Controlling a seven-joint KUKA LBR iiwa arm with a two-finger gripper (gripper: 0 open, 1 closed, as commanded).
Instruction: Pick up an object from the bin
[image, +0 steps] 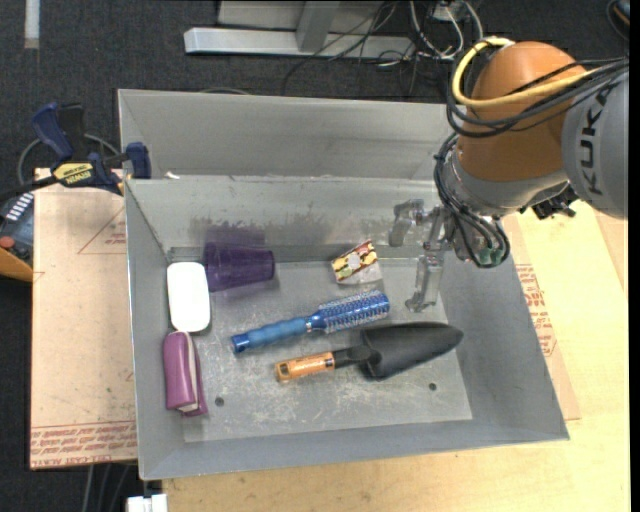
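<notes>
Here, in the camera view, the gripper (421, 268) hangs low by the right slope of the grey metal bin (300, 205); whether it is spread or closed cannot be told. Just left of its tip lies the bristled head of the blue plastic round hairbrush (330, 320). The black scoop-bladed trowel (405, 347) lies just below, and the small printed packet (355, 262) sits near at upper left. Well apart at left lie 3 things: a purple translucent cup (240, 266), a white oval bar (188, 296) and a mauve oblong case (182, 372).
</notes>
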